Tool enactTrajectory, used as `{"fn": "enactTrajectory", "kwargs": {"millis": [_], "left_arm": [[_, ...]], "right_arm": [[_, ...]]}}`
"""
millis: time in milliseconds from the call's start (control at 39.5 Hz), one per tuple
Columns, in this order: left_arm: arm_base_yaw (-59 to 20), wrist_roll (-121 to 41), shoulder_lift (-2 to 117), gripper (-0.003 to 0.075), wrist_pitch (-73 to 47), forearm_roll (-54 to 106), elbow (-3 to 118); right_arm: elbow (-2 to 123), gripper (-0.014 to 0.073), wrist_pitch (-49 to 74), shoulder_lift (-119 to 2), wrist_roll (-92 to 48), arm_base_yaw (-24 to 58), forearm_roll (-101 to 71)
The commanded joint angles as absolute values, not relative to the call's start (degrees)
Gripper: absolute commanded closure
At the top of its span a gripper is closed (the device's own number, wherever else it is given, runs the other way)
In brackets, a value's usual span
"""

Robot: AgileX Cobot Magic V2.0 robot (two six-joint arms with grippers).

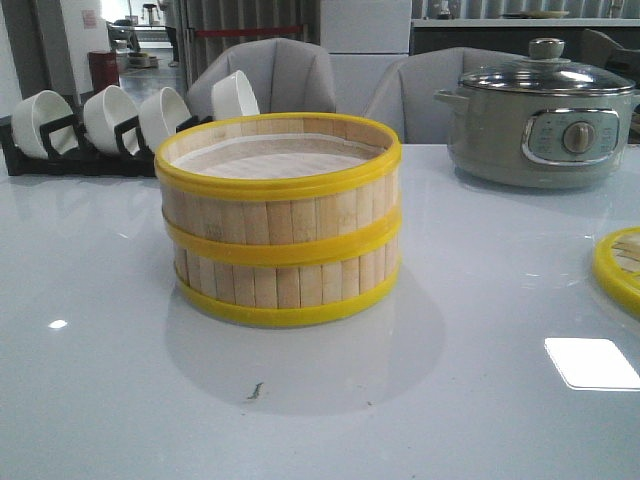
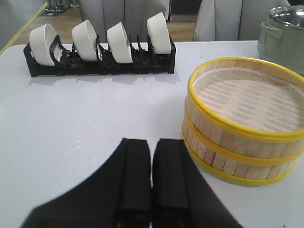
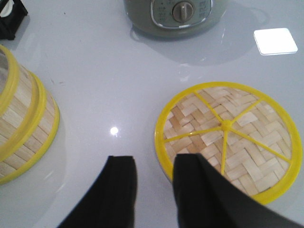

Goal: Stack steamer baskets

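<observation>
Two steamer baskets (image 1: 279,222) with pale bamboo walls and yellow rims stand stacked in the middle of the table, the top one uncovered; the stack (image 2: 244,121) also shows in the left wrist view and its edge (image 3: 21,126) in the right wrist view. The woven bamboo lid (image 3: 229,137) with yellow rim and spokes lies flat on the table at the right; only its edge (image 1: 620,268) shows in the front view. My left gripper (image 2: 152,147) is shut with nothing in it, high above the table. My right gripper (image 3: 154,164) is open, one finger over the lid's rim.
A black rack of white bowls (image 1: 120,125) stands at the back left. A grey-green electric pot (image 1: 542,125) with a glass lid stands at the back right, beyond the woven lid. Grey chairs (image 1: 300,75) stand behind the white table (image 1: 320,400).
</observation>
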State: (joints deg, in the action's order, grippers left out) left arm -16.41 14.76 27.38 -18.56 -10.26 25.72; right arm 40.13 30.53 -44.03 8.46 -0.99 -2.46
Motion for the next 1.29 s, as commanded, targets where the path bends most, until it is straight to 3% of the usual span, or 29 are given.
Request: {"fn": "enactTrajectory", "kwargs": {"millis": [0, 431, 760, 1267], "left_arm": [[-16.31, 15.24, 27.72, 0.0633, -13.75, -10.09, 27.44], [-16.31, 15.24, 27.72, 0.0633, -13.75, -10.09, 27.44], [-16.31, 15.24, 27.72, 0.0633, -13.75, -10.09, 27.44], [-16.31, 15.24, 27.72, 0.0633, -13.75, -10.09, 27.44]], "right_arm": [[41.97, 0.02, 28.24, -43.92, 8.1, -1.05, -1.97], [42.61, 0.0202, 28.16, -45.72, 8.1, -1.12, -0.67], [58.86, 0.0202, 42.7, -69.85, 8.1, -4.8, 1.27], [68.29, 0.0202, 41.49, -90.33, 8.1, -12.67, 1.8]]}}
